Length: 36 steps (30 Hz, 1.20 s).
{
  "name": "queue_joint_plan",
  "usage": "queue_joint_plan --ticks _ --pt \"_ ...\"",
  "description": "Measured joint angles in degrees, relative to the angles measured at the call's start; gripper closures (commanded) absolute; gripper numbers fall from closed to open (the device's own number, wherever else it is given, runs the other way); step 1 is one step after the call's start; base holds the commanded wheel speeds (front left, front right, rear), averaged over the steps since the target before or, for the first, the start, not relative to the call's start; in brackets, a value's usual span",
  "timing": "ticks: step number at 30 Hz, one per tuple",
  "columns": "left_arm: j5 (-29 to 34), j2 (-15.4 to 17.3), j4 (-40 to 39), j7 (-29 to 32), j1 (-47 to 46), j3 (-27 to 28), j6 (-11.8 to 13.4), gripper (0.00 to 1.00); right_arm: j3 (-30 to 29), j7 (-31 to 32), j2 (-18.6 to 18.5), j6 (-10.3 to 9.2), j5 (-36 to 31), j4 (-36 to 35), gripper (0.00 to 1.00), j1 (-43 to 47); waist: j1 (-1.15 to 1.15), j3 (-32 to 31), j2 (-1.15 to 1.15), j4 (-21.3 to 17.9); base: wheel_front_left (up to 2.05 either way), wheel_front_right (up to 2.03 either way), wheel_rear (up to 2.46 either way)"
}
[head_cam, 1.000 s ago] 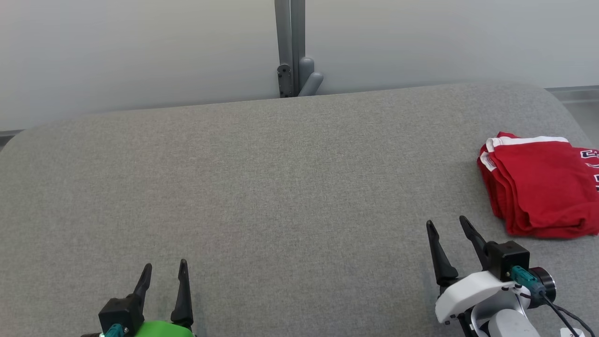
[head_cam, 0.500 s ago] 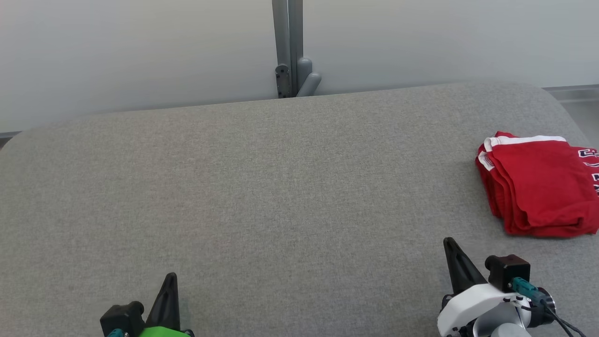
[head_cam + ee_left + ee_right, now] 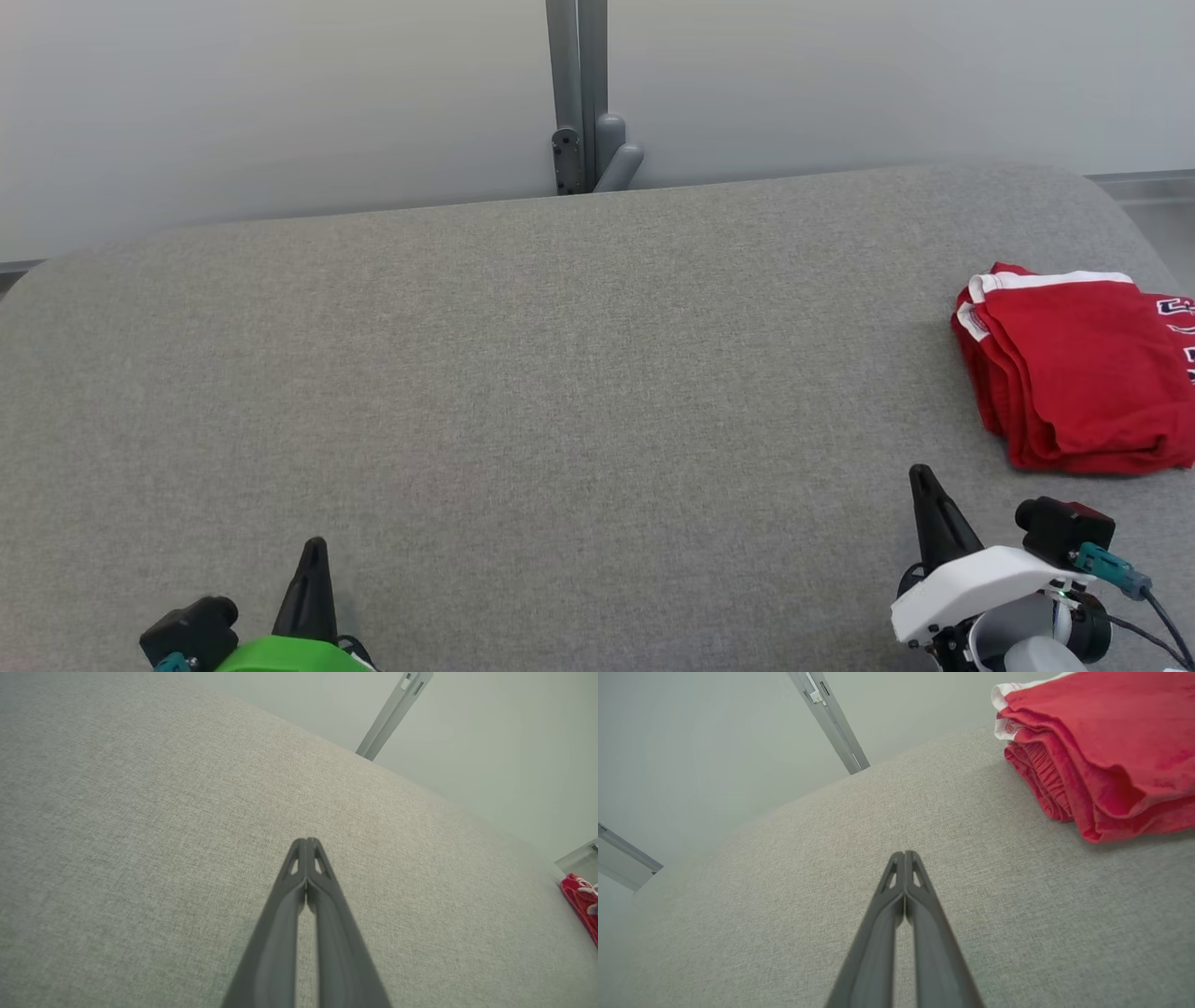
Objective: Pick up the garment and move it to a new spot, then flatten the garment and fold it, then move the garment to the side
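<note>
At the lower left of the grey surface [image 3: 560, 373], my left hand [image 3: 313, 549] is pointing forward, fingers pressed together and gripping nothing. My right hand [image 3: 923, 476] is doing likewise (also empty), and the folded red garment [image 3: 1074, 364] is lying just beyond it, at the surface's right edge.

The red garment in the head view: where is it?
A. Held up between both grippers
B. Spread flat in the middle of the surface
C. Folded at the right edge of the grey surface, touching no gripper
C: the red garment lies folded in layers at the right side of the grey surface, apart from the shut right gripper.
</note>
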Motion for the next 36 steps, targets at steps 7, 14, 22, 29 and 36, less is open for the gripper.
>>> queue_joint_plan --ticks 7,14,22,29,36 --pt "-5.47 0.0 -0.76 1.38 -0.31 0.87 -0.08 1.0 -0.48 1.44 -0.01 0.0 5.9 -0.82 1.0 -0.04 0.0 0.02 0.0 0.09 0.0 0.0 0.0" --pt "-11.25 0.01 -1.3 2.9 -0.9 1.56 -0.34 1.0 -1.2 2.99 -0.02 -0.01 12.15 -1.6 1.0 -0.13 0.0 0.04 0.0 0.18 0.0 0.0 0.0" --pt "-17.1 0.01 -2.3 4.65 -1.51 2.4 -0.57 1.0 -1.83 4.65 -0.02 -0.01 18.78 -2.49 1.0 -0.27 0.0 0.07 0.0 0.29 0.0 0.0 0.0" --pt "-22.93 0.02 -2.86 6.05 -2.18 3.25 -0.87 1.0 -2.38 6.14 -0.04 -0.02 24.92 -3.27 1.0 -0.32 0.0 0.1 0.0 0.41 0.0 0.0 0.0" --pt "-27.27 0.02 -3.41 7.37 -2.72 3.71 -1.01 1.0 -3.0 7.35 -0.05 -0.02 29.94 -3.89 1.0 -0.38 0.0 0.12 0.0 0.51 0.0 0.0 0.0"
